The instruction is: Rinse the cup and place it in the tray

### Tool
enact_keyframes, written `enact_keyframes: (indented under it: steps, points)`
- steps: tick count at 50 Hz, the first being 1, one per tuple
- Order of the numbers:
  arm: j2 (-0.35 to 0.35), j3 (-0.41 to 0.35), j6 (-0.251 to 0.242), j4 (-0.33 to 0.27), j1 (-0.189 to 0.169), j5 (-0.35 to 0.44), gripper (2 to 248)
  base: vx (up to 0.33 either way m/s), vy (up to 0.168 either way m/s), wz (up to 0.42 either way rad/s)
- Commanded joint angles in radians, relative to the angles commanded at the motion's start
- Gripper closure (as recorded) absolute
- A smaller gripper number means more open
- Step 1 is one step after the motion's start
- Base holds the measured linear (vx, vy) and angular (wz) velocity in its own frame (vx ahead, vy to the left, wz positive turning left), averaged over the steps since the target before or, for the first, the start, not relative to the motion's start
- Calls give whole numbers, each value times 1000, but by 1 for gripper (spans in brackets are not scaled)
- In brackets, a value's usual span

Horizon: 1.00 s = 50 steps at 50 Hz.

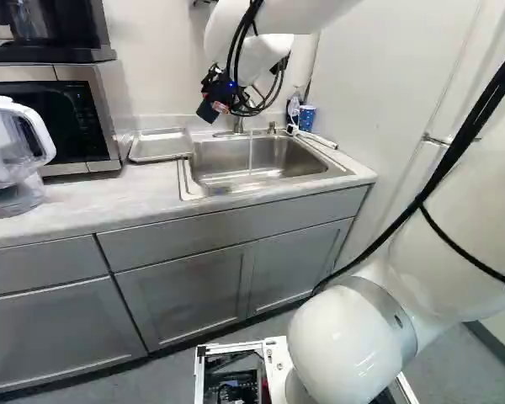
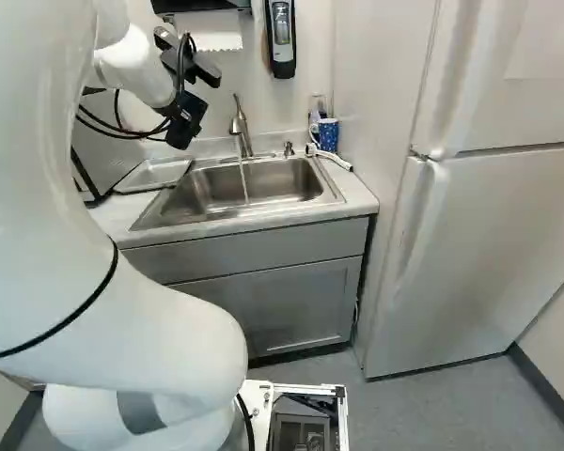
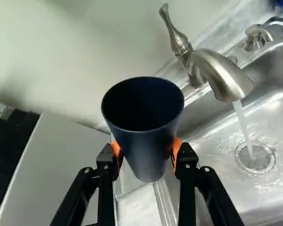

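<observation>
The cup (image 3: 144, 141) is pinched between the part-open fingers (image 3: 185, 162). Whether it is washed cannot be told; it is not yet put in the tray (image 1: 161, 146).

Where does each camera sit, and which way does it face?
Left base view: on the base, behind the arm to its left, looking ahead and slightly down at the sink; the arm fills the right.
Right base view: behind the arm to its right, looking ahead and slightly down toward sink and refrigerator; the arm fills the left.
Wrist view: on the wrist, looking along the gripper; its fingers hold a dark cup.
Both base views share sink and tray.
</observation>
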<state>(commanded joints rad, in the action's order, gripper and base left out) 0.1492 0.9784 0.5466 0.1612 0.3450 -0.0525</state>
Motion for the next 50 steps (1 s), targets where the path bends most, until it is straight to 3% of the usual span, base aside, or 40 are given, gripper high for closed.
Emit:
enact_keyframes:
  steps: [50]
  points:
    - [0,0,-526,0,0,0,129,0,0,0]
